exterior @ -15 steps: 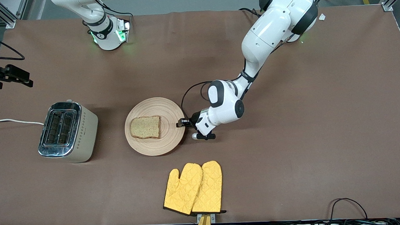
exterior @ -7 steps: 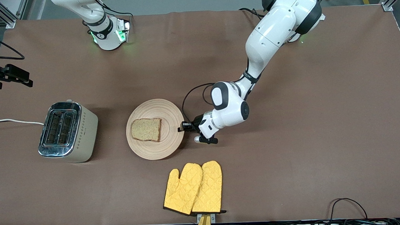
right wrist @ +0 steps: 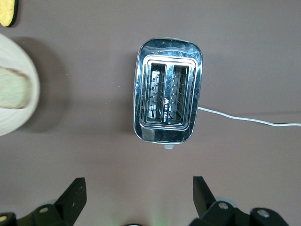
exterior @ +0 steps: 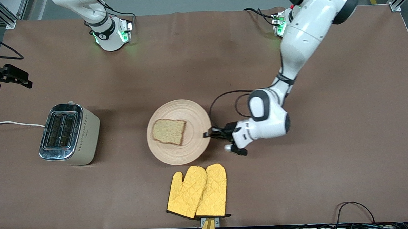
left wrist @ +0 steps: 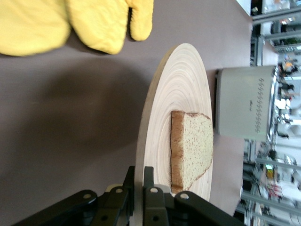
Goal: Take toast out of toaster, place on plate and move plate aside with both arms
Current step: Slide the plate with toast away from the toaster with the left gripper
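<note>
Plate [exterior: 179,132] with toast [exterior: 169,131] has shifted toward the left arm's end, left claw [exterior: 208,133] clamping its rim.
The right wrist view shows the right claw [right wrist: 136,200] spread wide above the toaster [right wrist: 168,110].

Right hand [right wrist: 136,200] cut off by frame edge; plate [right wrist: 14,70] partly out of frame.
</note>
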### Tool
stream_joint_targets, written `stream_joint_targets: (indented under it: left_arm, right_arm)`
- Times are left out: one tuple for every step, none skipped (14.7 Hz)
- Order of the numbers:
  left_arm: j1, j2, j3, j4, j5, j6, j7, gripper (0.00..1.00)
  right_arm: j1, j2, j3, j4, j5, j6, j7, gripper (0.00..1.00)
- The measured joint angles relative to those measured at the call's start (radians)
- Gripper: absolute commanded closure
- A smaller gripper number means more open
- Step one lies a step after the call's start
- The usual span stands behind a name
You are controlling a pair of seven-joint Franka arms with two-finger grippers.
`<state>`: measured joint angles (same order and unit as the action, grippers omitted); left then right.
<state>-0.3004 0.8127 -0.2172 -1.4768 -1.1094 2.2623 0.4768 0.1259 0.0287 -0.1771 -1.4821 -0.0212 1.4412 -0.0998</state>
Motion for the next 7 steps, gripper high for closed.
stream_joint_targets:
  left_arm:
    - [0.059, -0.009, 0.002, -0.023, 0.001, -0.074, 0.052, 1.0]
    - [0.12, -0.012, 0.002, -0.041, 0.004, -0.139, 0.095, 1.0]
    - [0.181, -0.012, 0.003, -0.055, 0.014, -0.191, 0.126, 1.0]
    - [0.244, -0.012, 0.003, -0.064, 0.04, -0.237, 0.144, 1.0]
    - [0.303, -0.012, 0.002, -0.067, 0.077, -0.278, 0.153, 1.0]
    - [0.36, -0.013, 0.001, -0.067, 0.116, -0.316, 0.16, 1.0]
    - [0.417, -0.014, 0.001, -0.067, 0.148, -0.356, 0.178, 1.0]
  right_arm:
    - [0.001, 0.0, 0.001, 0.0, 0.0, -0.002, 0.0, 0.0]
    - [0.002, 0.001, 0.002, 0.0, 0.0, -0.004, 0.0, 0.0]
    - [0.003, 0.001, 0.004, 0.0, 0.0, -0.005, 0.0, 0.0]
    - [0.003, 0.001, 0.005, 0.0, 0.0, -0.005, 0.0, 0.0]
    - [0.003, 0.001, 0.005, 0.001, 0.0, -0.005, 0.0, 0.0]
    - [0.003, 0.001, 0.005, 0.001, 0.0, -0.006, -0.001, 0.0]
    - [0.003, 0.001, 0.006, 0.001, 0.0, -0.007, -0.001, 0.0]
